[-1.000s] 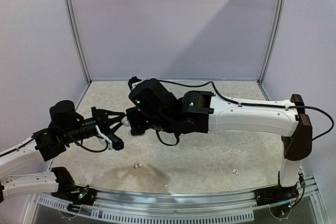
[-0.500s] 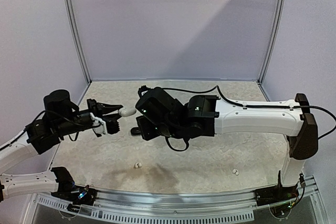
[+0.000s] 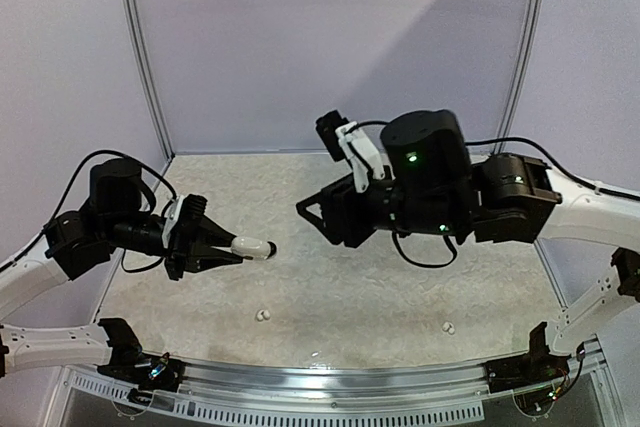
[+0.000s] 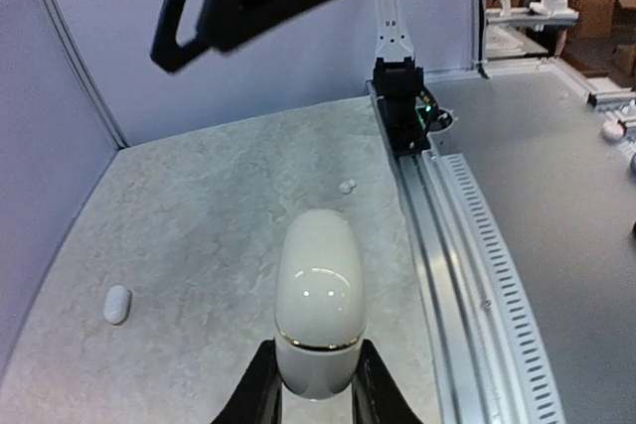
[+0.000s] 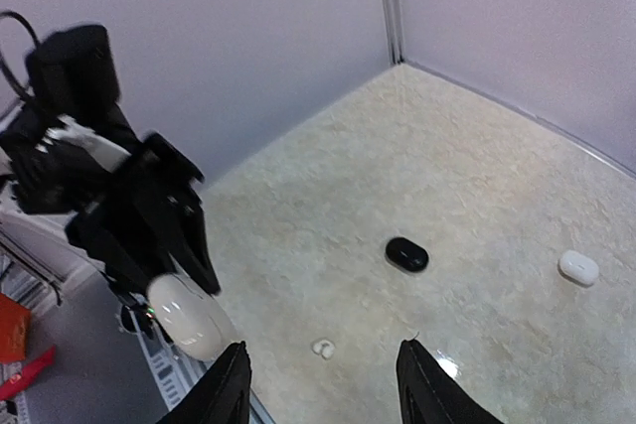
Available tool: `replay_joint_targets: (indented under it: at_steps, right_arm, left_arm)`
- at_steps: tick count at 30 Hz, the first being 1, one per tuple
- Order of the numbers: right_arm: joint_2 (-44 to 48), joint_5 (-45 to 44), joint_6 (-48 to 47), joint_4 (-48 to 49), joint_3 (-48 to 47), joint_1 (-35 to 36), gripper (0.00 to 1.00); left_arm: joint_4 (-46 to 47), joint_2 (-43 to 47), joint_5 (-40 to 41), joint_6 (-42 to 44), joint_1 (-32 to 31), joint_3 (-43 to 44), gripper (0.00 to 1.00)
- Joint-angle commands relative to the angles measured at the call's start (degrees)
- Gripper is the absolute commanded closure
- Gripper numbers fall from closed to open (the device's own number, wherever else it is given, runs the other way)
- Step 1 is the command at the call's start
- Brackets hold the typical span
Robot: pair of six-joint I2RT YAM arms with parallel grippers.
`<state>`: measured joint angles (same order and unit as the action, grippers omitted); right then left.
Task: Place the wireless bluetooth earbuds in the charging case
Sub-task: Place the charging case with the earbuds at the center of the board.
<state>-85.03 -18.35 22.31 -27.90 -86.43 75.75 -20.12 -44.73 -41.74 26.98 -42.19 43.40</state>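
1. At the left gripper (image 3: 232, 245): pinches a closed white charging case (image 3: 252, 247) by one end, fingers (image 4: 260, 389) pressed tight against both its sides, holds it in the air above the table (image 3: 380, 287).
2. At the right gripper (image 5: 326, 384): hangs high over the table, fingers (image 5: 231, 384) spread apart, grips nothing.
3. On the table near the front edge: left white earbud (image 3: 262, 315) below the held case, right white earbud (image 3: 448, 327) well apart from it, neither inside any case.
4. Through the right wrist camera: small black oval case (image 5: 406, 254) and small white case (image 5: 578, 267), flat on the table, apart from each other.
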Motion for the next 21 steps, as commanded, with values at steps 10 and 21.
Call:
replay_joint_targets:
  at_steps: [10,21]
  right_arm:
    - [-9.6,7.6,-2.8,24.9,0.0,0.8,0.57]
    - [-10.7,-10.7,3.8,15.2,0.2,0.5,0.52]
  left_arm:
    - [12.3,-1.8,-2.9,-28.2,0.3,0.9,1.0]
    - [14.0,-3.8,2.7,-43.9,3.0,-0.1,1.0]
